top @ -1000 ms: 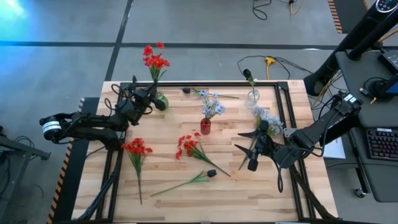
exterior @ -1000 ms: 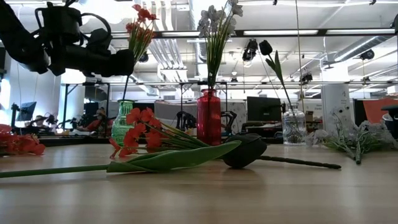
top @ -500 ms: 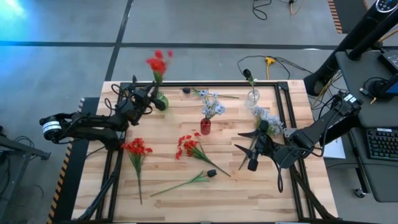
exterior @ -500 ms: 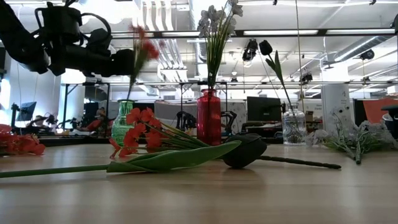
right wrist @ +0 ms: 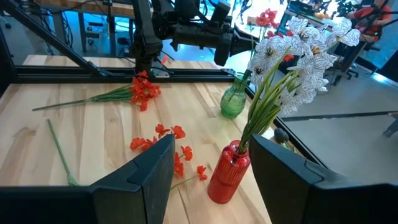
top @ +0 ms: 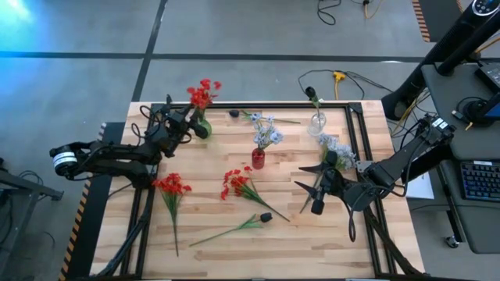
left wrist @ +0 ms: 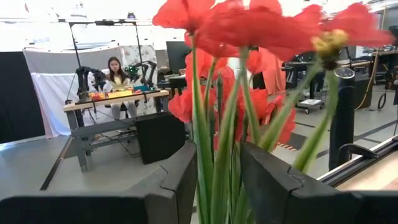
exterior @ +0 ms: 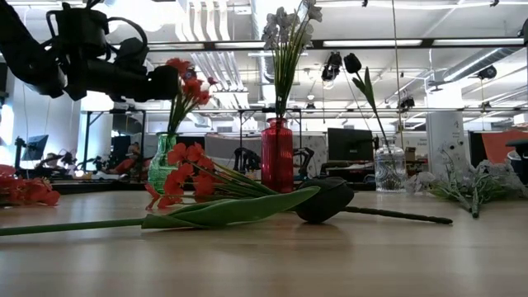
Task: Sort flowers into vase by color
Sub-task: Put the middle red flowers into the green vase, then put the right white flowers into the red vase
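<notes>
Left gripper (top: 195, 125): was held above the back-left part of the table, just beside the green vase (top: 203, 126); its 2 fingers (left wrist: 174, 186) were parted, with green stalks standing in the gap between them, and no clamping on the stalks was seen.
Red stem (top: 201, 95): was stood in the green vase, upright with a slight lean, its blooms (exterior: 186, 82) level with the gripper and just ahead of the fingertips in the low view.
Long axis: the stalks were seen running near vertical, across the line of the fingers, so a clear path for the gripper was judged to lie straight back along its own arm, not sideways.
Red vase (top: 258, 159): was stood well apart from the left gripper, toward mid-table, and held pale blue-white blooms (top: 266, 129).
Clear vase (top: 317, 122): was placed nearer the right arm, with 1 dark bud stem in it.
Loose red stems: 2 were left lying flat, 1 (top: 172, 191) near the left arm's base and 1 (top: 238, 183) at mid-table; the left arm was judged nearer to only the first.
Dark stem (top: 234, 228): was left lying flat toward the front edge, between the arms.
Right gripper (top: 319, 191): was held at the right side, fingers apart and empty, beside a pale bunch (top: 337, 150) on the table.
</notes>
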`<state>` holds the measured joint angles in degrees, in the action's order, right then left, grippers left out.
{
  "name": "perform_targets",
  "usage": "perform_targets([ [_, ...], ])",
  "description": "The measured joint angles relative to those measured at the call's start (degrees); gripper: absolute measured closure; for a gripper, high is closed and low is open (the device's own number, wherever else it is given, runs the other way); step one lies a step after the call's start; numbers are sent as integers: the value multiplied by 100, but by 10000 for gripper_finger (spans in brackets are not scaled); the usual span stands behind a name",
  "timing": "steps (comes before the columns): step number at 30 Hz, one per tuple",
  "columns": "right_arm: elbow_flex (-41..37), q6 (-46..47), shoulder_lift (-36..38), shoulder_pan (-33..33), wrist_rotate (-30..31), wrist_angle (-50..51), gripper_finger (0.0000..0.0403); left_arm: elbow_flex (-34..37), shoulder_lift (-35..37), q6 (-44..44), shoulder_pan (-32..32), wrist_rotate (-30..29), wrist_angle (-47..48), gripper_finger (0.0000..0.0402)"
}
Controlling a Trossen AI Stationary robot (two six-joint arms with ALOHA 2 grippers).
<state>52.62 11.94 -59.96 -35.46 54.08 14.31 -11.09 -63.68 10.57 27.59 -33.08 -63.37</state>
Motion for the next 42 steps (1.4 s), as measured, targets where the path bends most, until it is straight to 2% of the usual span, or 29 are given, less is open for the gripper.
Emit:
perform_targets([
  [31,0,0,0,0,-2,-2,204,0,108,-47,-98,-101,468,295],
  [42,0,0,0,0,-1,-1,204,0,536,-210,-119,-108,1277,296],
])
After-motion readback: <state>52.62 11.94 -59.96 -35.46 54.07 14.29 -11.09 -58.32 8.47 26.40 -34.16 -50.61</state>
